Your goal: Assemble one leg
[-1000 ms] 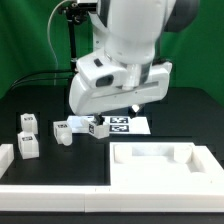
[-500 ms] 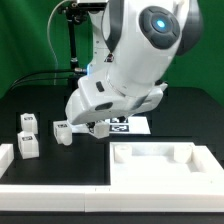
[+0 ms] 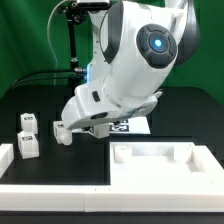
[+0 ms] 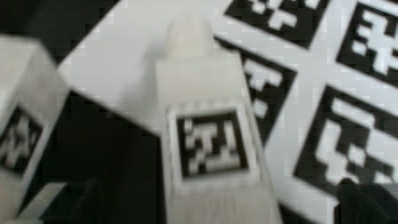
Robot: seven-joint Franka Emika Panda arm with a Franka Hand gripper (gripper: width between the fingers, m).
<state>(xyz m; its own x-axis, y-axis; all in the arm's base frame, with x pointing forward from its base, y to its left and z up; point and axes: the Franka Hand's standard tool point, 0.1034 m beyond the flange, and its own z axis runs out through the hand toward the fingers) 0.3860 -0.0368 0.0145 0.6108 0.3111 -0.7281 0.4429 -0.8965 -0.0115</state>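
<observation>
The gripper (image 3: 91, 127) is down low over the desk (image 3: 70, 162), tucked under the arm's bulky white wrist. Its fingers show far apart in the wrist view: the jaws are wide open, not closed on anything.

The wrist view is filled by the leg (image 4: 210, 125), a white post with one square tag facing the camera. It lies partly over the marker board (image 4: 329, 95), whose large tags run along one side of it. In the exterior view this leg is partly covered by the arm, at the marker board's (image 3: 133, 126) edge nearer the exterior view's left.

Just beside the gripper, toward the exterior view's left, a second leg (image 3: 63, 131) lies on its side, leaving little room between them. Farther left, well apart, two more legs (image 3: 28, 122) lie one behind the other.

The tabletop piece (image 3: 160, 160) sits toward the exterior view's right in the foreground, its raised rim near the marker board's front edge. A white ledge (image 3: 50, 186) runs along the desk's near edge. Bare black desk lies open between the ledge, the legs and the tabletop piece.
</observation>
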